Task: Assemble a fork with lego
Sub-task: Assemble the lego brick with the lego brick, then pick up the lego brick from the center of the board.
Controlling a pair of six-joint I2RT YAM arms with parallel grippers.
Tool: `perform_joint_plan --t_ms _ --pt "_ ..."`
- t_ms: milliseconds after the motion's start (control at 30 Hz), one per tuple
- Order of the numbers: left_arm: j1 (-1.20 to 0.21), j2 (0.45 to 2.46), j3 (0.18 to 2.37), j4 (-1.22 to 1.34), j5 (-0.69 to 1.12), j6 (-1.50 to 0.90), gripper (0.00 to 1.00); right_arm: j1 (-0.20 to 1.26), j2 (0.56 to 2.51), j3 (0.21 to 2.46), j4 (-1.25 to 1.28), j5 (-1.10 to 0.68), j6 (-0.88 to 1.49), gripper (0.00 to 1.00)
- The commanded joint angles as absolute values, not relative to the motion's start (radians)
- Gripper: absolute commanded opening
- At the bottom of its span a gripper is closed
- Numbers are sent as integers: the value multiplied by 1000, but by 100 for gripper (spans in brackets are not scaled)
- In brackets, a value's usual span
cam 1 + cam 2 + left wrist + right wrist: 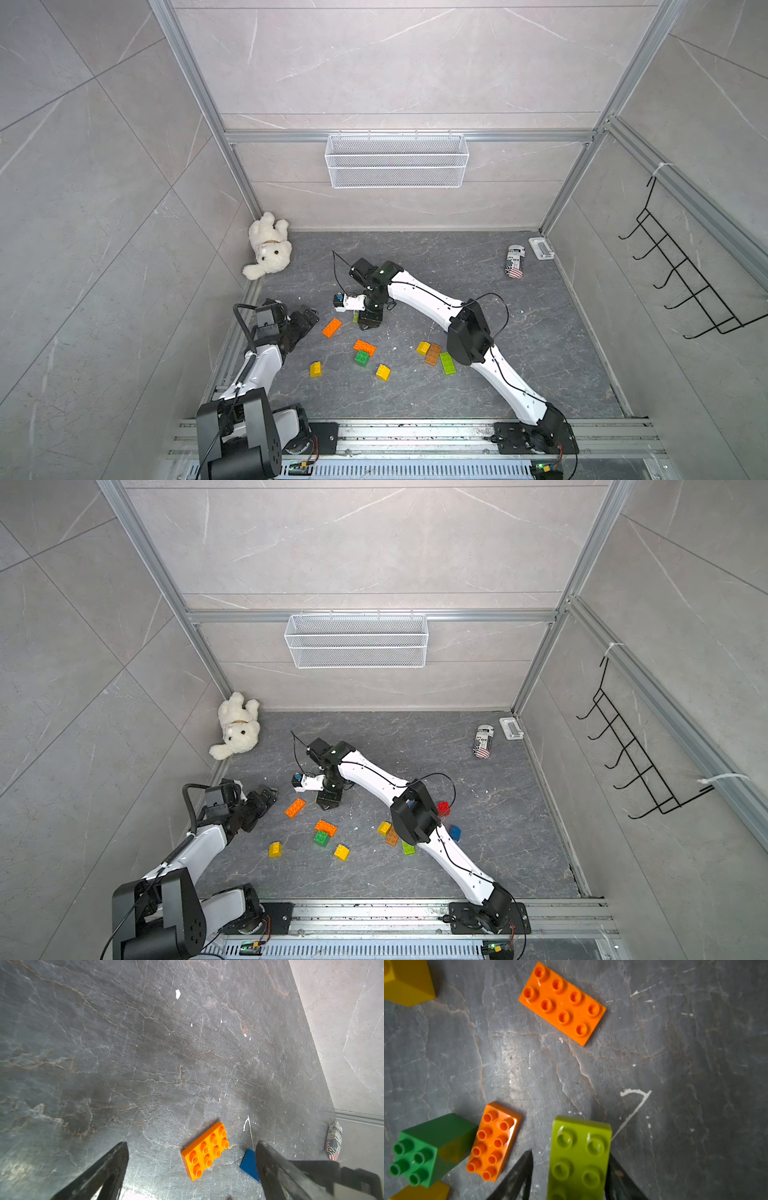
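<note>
On the dark floor (540,353), nearest to the base rail, loose lego in both top views: a yellow brick (315,369) at left, a sloped yellow brick (382,372) to its right. A little farther, a green brick (362,358) just beside an orange brick (364,347), both studs up. To the right, packed together and partly under the right arm's elbow: a square yellow brick (423,348), a brown brick (433,354) and a lime brick (447,363). Beyond that elbow, shown in a top view only: a red brick (443,808) and a blue brick (455,832).

Farther, at left, the left gripper (309,318) low over the floor, fingers (112,1167) spread wide and empty. Just ahead of the tips, an orange plate (205,1151), flat, studs up. In the left wrist view also: a blue part of the right gripper's wrist camera, half behind a finger, shape not to tell.

Right of the plate, the right gripper (571,1153) pointing down around a second lime brick (579,1157), oblong, studs toward the wrist camera. Jaws parted: bare floor between one finger (519,1176) and the brick, the other finger close along the opposite side, touching or not impossible to tell. In the top views, almost all hidden under the gripper body.

Far right, a printed can (515,261), visible also from the left wrist. Far left corner, a white teddy bear (268,249). On the back wall, a wire basket (397,160).
</note>
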State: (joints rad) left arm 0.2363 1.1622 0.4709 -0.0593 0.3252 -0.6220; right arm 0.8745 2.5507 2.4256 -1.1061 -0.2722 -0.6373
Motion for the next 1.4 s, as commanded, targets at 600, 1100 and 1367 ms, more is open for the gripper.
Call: perform_joint_plan --t_ms 600,1100,1367 --pt "241 1046 466 -90 420 -676 98 1052 2026 1639 -557 -37 -163 35" --pt "242 1027 451 -74 424 -677 98 1081 2120 1656 -529 29 -88 32" --pt "240 1029 435 -60 423 -683 98 1083 2187 1697 -543 -1 -89 36"
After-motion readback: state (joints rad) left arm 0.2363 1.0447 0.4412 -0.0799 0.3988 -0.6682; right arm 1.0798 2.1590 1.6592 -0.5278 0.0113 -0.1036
